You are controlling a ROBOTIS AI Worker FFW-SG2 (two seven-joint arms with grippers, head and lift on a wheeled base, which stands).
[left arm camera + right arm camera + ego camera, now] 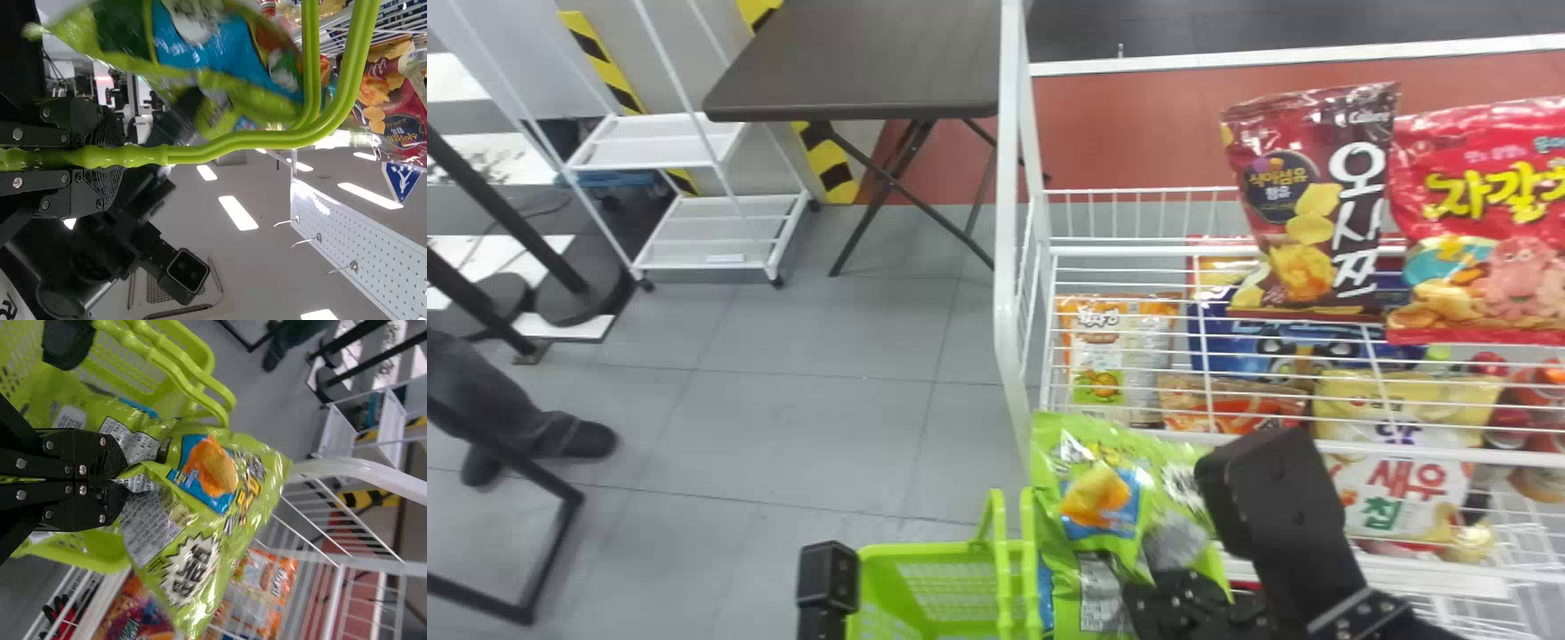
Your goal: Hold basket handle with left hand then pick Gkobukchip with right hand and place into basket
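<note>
My left gripper (pixel 827 578) is at the bottom of the head view beside the green basket (pixel 925 549). In the left wrist view the left gripper (pixel 110 157) is shut on the basket handle (pixel 227 143). The right gripper (pixel 1138 596) holds the green Gkobukchip bag (pixel 1098 498) at the basket's right side, overlapping its handles in the head view. Seen from the right wrist, the right gripper (pixel 123 479) is shut on the bag (pixel 200 513), pinching creased foil; part of the basket (pixel 200 353) lies behind it.
A white wire rack (pixel 1009 293) with snack bags stands right of the basket. A dark red bag (pixel 1307 204) and a red bag (pixel 1485 222) stand upright there. A dark table (pixel 863 62) and a white shelf cart (pixel 720 231) are farther off.
</note>
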